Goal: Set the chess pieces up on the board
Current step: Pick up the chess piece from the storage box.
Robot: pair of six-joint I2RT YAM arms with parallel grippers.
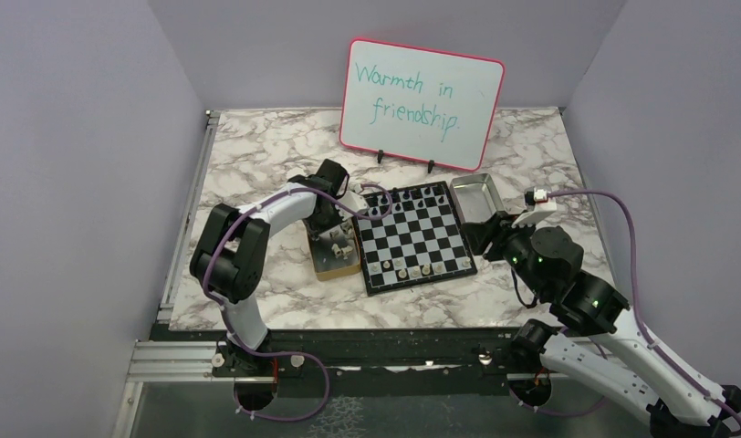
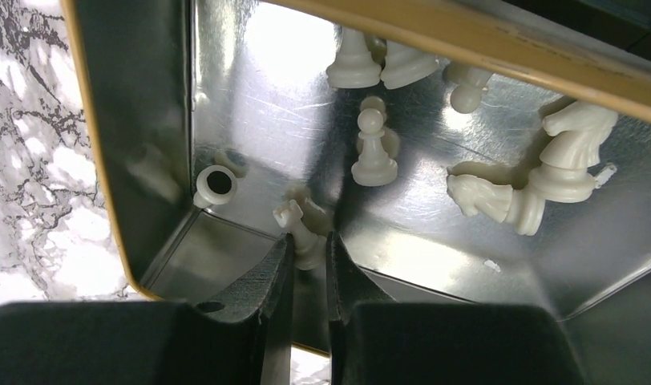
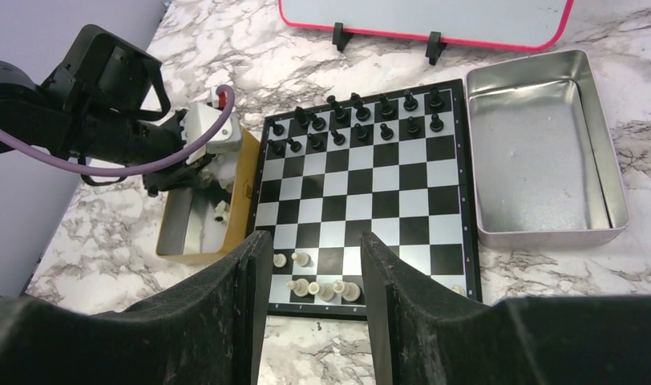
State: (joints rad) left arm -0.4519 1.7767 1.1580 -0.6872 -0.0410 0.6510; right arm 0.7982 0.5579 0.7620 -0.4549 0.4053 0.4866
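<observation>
Marble worktop (image 1: 276,301) carries all items. Near right, the right gripper (image 3: 313,245) hovers just off the right edge of the board (image 1: 412,233), jaws roughly half open and empty, presumably parked clear of the other arm. A few cream pieces (image 3: 318,289) stand on the board's two near rows; most of those squares are vacant. Just left of the board, the left gripper (image 2: 308,245) reaches down into the tan box (image 1: 335,266), jaws narrowed to a slit on one cream piece (image 2: 302,233), apparently to lift it out. Black pieces (image 3: 354,116) fill the two far rows. A silver tray (image 3: 539,160) lies far right.
</observation>
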